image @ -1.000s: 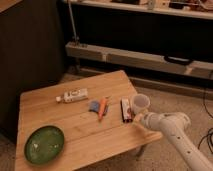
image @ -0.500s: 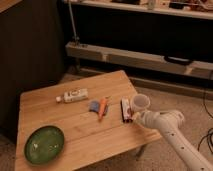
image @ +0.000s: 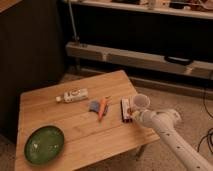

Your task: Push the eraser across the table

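Note:
The eraser [image: 125, 109] is a small dark bar with white and reddish markings, lying flat near the right edge of the light wooden table [image: 60, 120]. My gripper [image: 133, 117] is at the end of the white arm that reaches in from the lower right. It sits low at the table's right edge, right beside the eraser's near right end. I cannot tell if it touches the eraser. A white cup [image: 140, 101] stands just behind the gripper, to the right of the eraser.
An orange stick [image: 103, 107] lies over a small blue flat piece [image: 94, 106] just left of the eraser. A white bottle [image: 73, 95] lies on its side further left. A green plate [image: 44, 144] sits at the front left corner. Dark shelving stands behind the table.
The arm has moved slightly left, with the gripper still beside the eraser's near end. The eraser and other objects have not visibly moved.

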Tool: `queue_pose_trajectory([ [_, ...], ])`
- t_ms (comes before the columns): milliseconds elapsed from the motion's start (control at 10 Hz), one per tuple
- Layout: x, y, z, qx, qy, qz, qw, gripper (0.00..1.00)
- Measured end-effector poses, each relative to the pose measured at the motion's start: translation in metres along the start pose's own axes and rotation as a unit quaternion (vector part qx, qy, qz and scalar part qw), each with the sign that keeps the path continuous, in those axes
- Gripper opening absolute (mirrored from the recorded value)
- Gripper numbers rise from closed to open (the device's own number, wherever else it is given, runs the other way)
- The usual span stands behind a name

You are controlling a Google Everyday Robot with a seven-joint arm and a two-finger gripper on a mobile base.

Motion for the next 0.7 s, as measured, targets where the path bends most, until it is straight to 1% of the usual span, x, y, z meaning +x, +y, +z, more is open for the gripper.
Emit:
queue_pose_trajectory([
  [200,-0.002,0.001,0.007,0.004,-0.005,0.006,1.0,0.0],
  [700,-0.014,-0.018,0.027,0.022,-0.017,-0.001,0.9996,0.0],
])
